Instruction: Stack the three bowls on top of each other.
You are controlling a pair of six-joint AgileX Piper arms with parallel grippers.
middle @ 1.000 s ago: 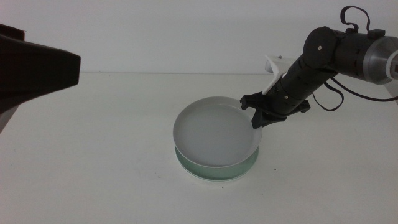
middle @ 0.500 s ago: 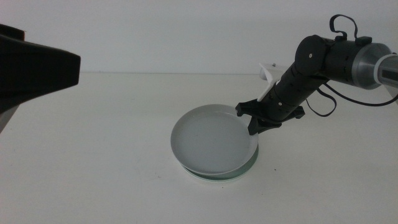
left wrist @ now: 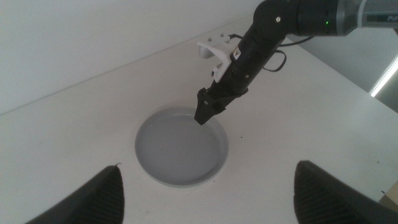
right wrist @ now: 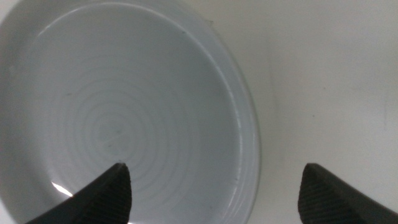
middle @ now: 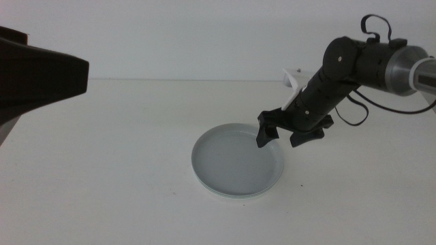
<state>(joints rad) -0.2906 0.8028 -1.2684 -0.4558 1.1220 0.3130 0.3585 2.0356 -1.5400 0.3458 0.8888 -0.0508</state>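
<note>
On the white table [middle: 102,170] lies a stack of shallow bowls, its top dish the light grey bowl [middle: 235,158], which sits flat and level with concentric rings showing faintly across its inside in the right wrist view. Under its near edge a thin mint green rim [middle: 238,196] peeks out, so the mint green bowl lies directly beneath the grey one; whether a third, white bowl lies under these two cannot be told from any view. The right gripper [middle: 285,135] hangs just above the grey bowl's far right rim, its two dark jaws spread wide and holding nothing, one jaw over the bowl's inside and the other outside the rim over bare table. From the right wrist camera the bowl's rim [right wrist: 245,134] runs between those parted jaws without touching either. The left gripper [left wrist: 208,199] waits well apart from the stack, high over the table on the side away from the right arm, its jaws likewise wide apart and empty, looking down on the grey bowl and the right arm's forearm [left wrist: 249,56].
</note>
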